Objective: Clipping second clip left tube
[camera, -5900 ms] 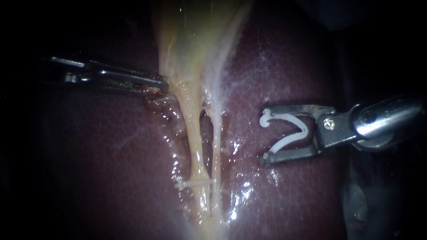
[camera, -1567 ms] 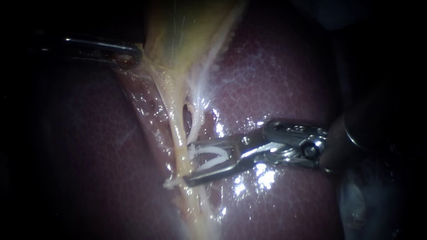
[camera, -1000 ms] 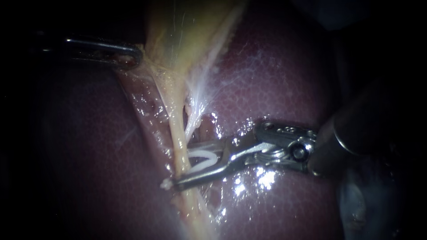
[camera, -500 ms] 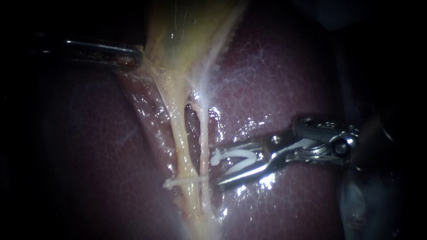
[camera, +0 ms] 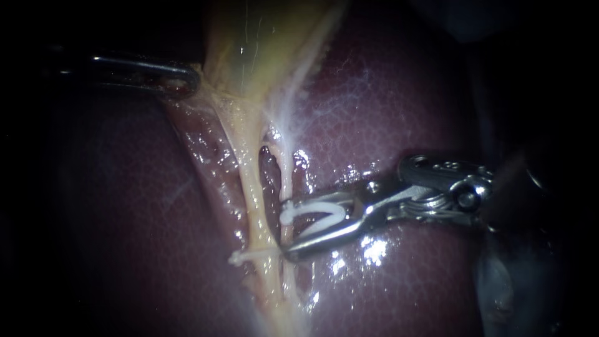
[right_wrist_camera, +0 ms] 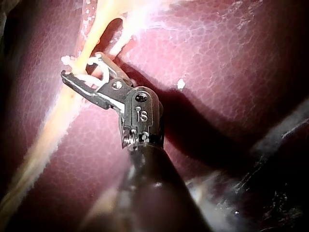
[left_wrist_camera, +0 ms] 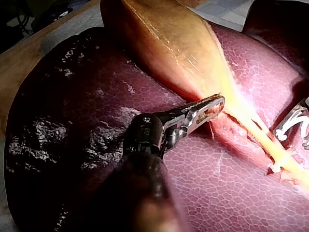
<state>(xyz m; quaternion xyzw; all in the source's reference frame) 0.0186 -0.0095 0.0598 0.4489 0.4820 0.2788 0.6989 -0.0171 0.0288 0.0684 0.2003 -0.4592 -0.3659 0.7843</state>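
**Two tubes, one loaded clip, not much room**

So the right instrument [camera: 287, 228] has its jaws apart but gripping the second clip [camera: 315, 205] from both sides, the clip open and white between them. The tips sit at the right tube [camera: 286, 178]. The left tube [camera: 253, 193], the thicker yellow one this clip is meant for, lies just beyond, not inside the clip as far as I can tell. The first clip [camera: 253, 254] crosses the left tube just below, and the lower jaw tip is nearly touching it.

What worries me: squeeze here and it probably bites the right tube, or both together. Push on carelessly and the lower jaw could knock the first clip or dig into the liver [camera: 387, 106] underneath. The left instrument [camera: 184, 78] is clamped on the gallbladder [camera: 249, 43] edge, holding things taut. A slip there would slacken both tubes mid-clip.

Surface is wet and glossy, so slippery I'd guess. Out past the liver the left wrist view shows a tan strip of counter [left_wrist_camera: 19, 63] and a pale sheet [left_wrist_camera: 67, 26]
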